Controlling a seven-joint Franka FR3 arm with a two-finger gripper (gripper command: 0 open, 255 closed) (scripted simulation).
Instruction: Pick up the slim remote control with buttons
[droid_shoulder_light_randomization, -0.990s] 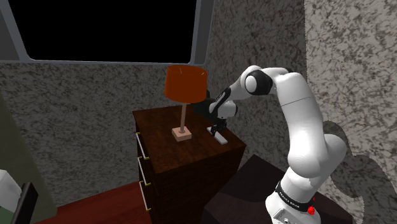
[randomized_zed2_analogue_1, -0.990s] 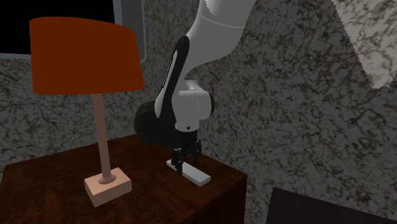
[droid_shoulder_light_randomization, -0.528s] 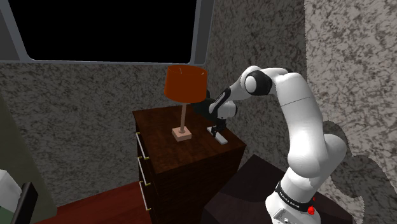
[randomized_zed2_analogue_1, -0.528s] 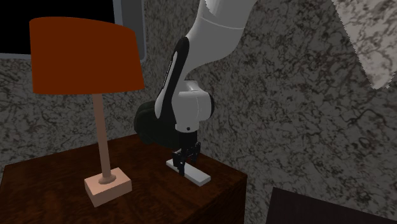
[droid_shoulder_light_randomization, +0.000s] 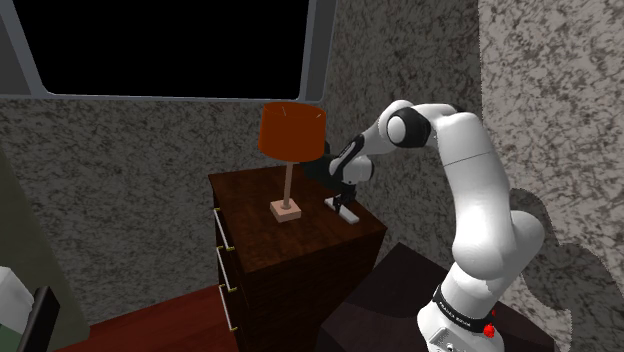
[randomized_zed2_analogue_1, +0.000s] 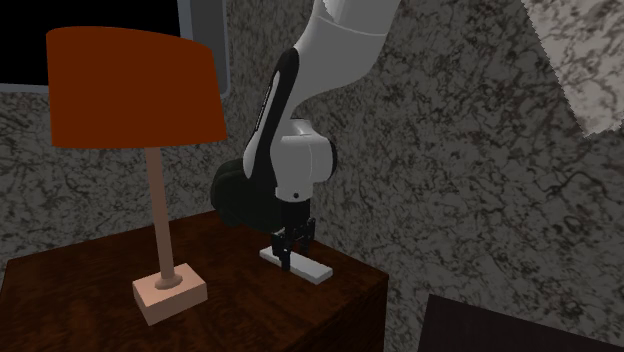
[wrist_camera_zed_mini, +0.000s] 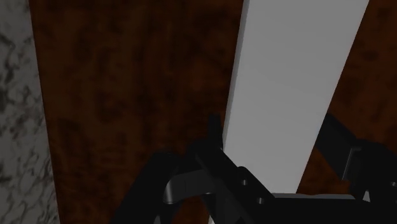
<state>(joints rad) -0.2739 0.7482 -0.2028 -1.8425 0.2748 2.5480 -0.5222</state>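
Note:
The slim remote (randomized_zed2_analogue_1: 303, 266) is a plain white bar at the dark wooden dresser top's (randomized_zed2_analogue_1: 230, 300) corner, on the second exterior view's right. My black gripper (randomized_zed2_analogue_1: 288, 250) points straight down over its far half. Seen from the wrist, the remote (wrist_camera_zed_mini: 292, 83) runs between my fingers (wrist_camera_zed_mini: 213, 137), which clasp its long sides; the gripper (wrist_camera_zed_mini: 273, 127) is shut on it. From the shoulder, the gripper (droid_shoulder_light_randomization: 339, 203) and remote (droid_shoulder_light_randomization: 347, 212) sit at the dresser's right edge. I cannot tell whether the remote still touches the wood.
An orange-shaded lamp (randomized_zed2_analogue_1: 135, 90) stands on a pale square base (randomized_zed2_analogue_1: 170, 292) on the dresser, to the left of the remote in the second exterior view. The dresser (droid_shoulder_light_randomization: 265, 240) has drawers facing the shoulder view's left. A speckled wall (randomized_zed2_analogue_1: 450, 150) rises close behind.
The fingers were already close around the remote. Hand and remote now sit slightly higher than half a second ago.

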